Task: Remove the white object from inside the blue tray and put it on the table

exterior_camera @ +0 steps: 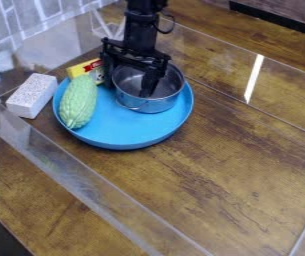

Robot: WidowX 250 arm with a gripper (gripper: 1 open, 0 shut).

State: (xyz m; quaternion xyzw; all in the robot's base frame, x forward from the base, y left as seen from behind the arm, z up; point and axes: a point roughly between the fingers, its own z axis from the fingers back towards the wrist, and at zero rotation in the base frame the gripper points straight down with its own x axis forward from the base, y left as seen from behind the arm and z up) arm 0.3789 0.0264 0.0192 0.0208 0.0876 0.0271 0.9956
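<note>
White block (32, 93): lies just left of the blue tray (141, 135) rim, apparently on the table (222, 190), beside the green gourd (75, 102). I judge it light, rigid, matte; I would pinch its long sides. Gripper (136, 78): fingers spread over the steel bowl (144, 92).

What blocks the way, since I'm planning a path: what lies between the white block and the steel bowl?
A green gourd-like vegetable lies between the white block and the steel bowl, on the left side of the blue tray, as the camera view shows.
</note>
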